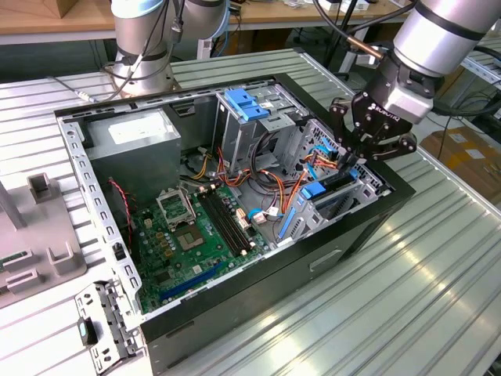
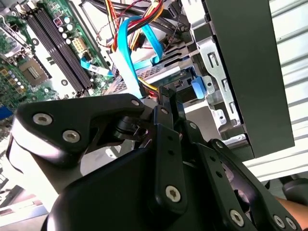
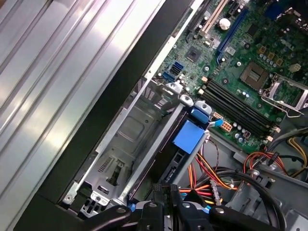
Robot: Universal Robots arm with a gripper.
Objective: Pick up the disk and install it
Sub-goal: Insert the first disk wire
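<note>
The black gripper (image 1: 354, 159), fingers pinched together, is pressing the blue-framed disk (image 3: 188, 136) edgewise into the tight grey metal bay (image 3: 126, 139)

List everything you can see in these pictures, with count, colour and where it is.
PC case: one, black, open on the ribbed metal table.
Motherboard: one, green, on the case floor.
Power supply: one, grey, far corner of the case at the exterior view's left.
Bracket: one, light blue, atop the rear drive cage.
Disk: one, dark with blue carrier, standing in the front bay under the tool.
Cables: several, orange, yellow, blue, mid-case.
Fixture: one, grey, the exterior view's left edge.
Arms: two, silver.
Tool: one, black, at the disk.
</note>
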